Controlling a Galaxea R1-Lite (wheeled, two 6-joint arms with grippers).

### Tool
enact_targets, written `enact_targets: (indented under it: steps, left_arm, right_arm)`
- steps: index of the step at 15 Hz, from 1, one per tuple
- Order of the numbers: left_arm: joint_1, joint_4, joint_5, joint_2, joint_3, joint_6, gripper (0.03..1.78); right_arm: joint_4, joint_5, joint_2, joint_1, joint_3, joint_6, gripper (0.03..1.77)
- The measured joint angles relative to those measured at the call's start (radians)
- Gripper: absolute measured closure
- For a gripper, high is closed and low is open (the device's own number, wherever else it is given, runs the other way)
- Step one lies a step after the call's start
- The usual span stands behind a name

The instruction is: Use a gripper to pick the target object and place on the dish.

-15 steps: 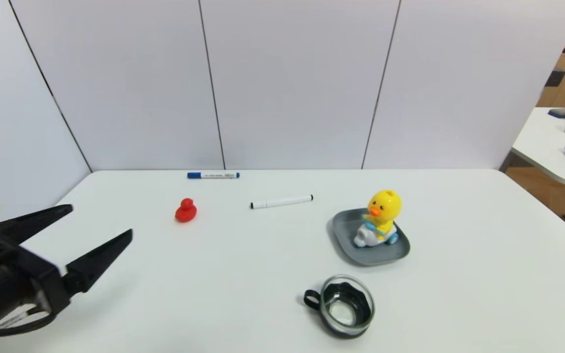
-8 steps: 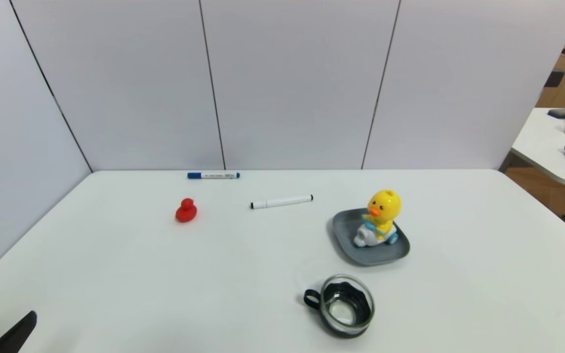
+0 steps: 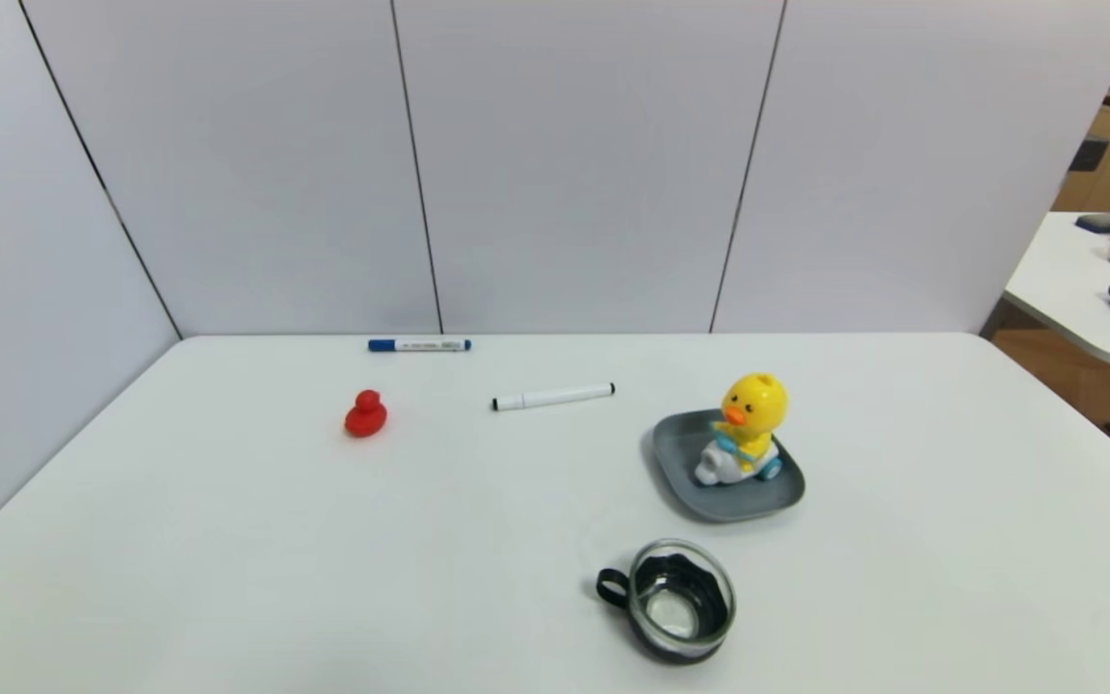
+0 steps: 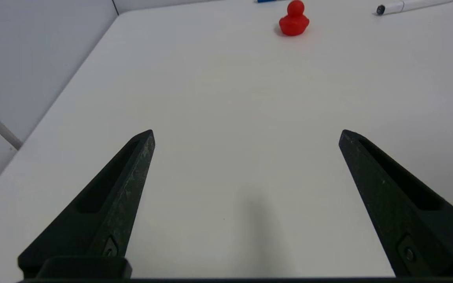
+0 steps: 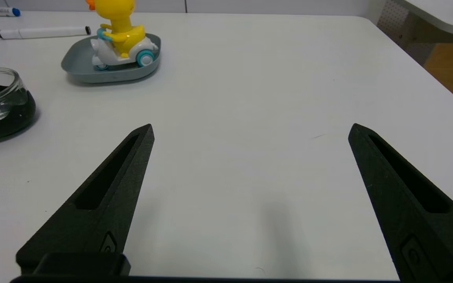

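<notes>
White table (image 3: pixel 227 540); hands wrist-view only.

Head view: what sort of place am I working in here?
Probably a lab or office test bay: a white table boxed in by plain partition panels, staged with markers and toys, and a second cluttered table beside wooden shelving.

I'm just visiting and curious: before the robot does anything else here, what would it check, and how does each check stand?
1. Yellow duck toy on the grey dish: ok.
2. Toy upright: ok.
3. Left gripper open, holding nothing: ok.
4. Right gripper open, holding nothing: ok.
5. Red duck apart from the dish: ok.
6. Glass cup touching the dish: no, ok.
</notes>
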Motion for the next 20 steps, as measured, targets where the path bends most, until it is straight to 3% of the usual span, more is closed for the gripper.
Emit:
enact_targets:
  steps: [9, 20]
  left_arm:
    - [0.002, 0.02, 0.019, -0.065, 0.015, -0.154, 0.12]
    - [0.002, 0.019, 0.023, -0.065, 0.015, -0.157, 0.12]
  right_arm:
    - [0.0, 0.0, 0.0, 0.0, 0.0, 0.0, 0.09]
    - [0.0, -0.001, 0.0, 0.0, 0.0, -0.009, 0.09]
